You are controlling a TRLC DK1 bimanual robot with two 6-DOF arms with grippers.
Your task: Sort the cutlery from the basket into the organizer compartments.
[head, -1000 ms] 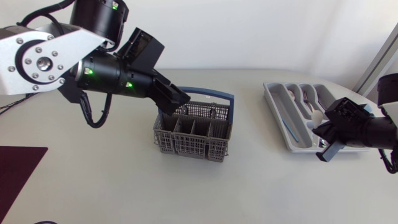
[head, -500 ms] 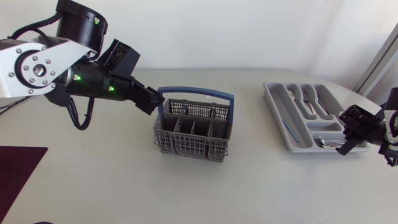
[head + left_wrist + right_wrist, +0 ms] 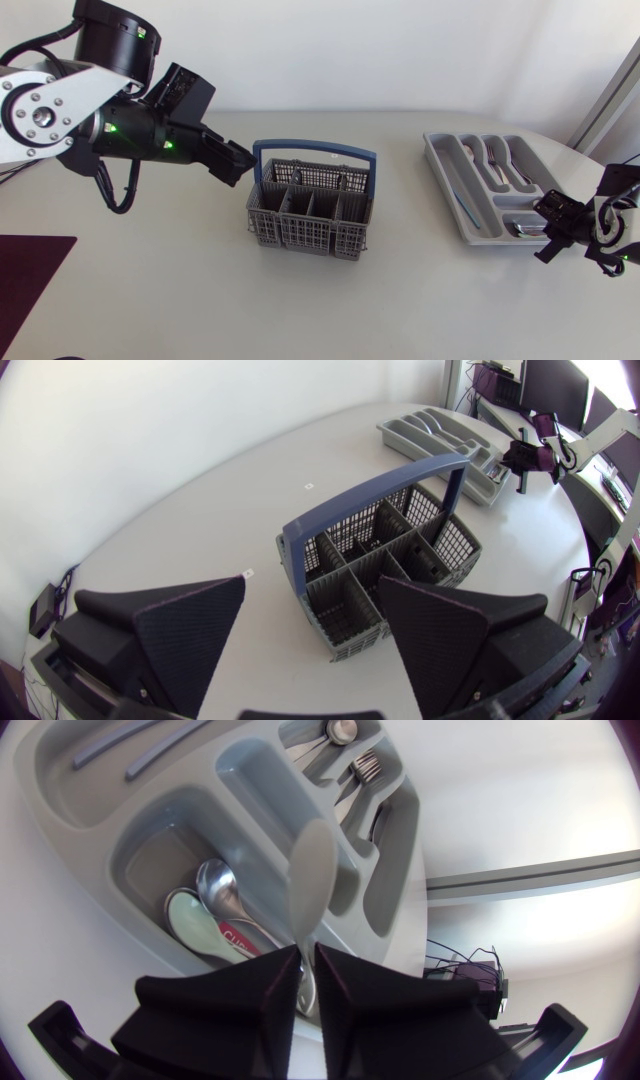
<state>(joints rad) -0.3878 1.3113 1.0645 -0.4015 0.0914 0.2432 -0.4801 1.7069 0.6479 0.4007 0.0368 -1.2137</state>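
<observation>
The sorting is judged well advanced but not finished. Forks (image 3: 365,765) are seen already laid in the organizer (image 3: 432,150), and several pieces are gathered in its small end compartment (image 3: 160,870). In the basket (image 3: 300,232), standing on the table (image 3: 400,300), no cutlery appears to be left in the cells. A spoon (image 3: 311,870) is clamped by its handle between the nearly closed fingers of the right gripper (image 3: 307,975), its bowl raised over the organizer beside the small end compartment; it is not yet set down. The left gripper (image 3: 312,595) is spread wide and empty, just beside the basket's handle (image 3: 370,490), with the basket directly ahead of it
</observation>
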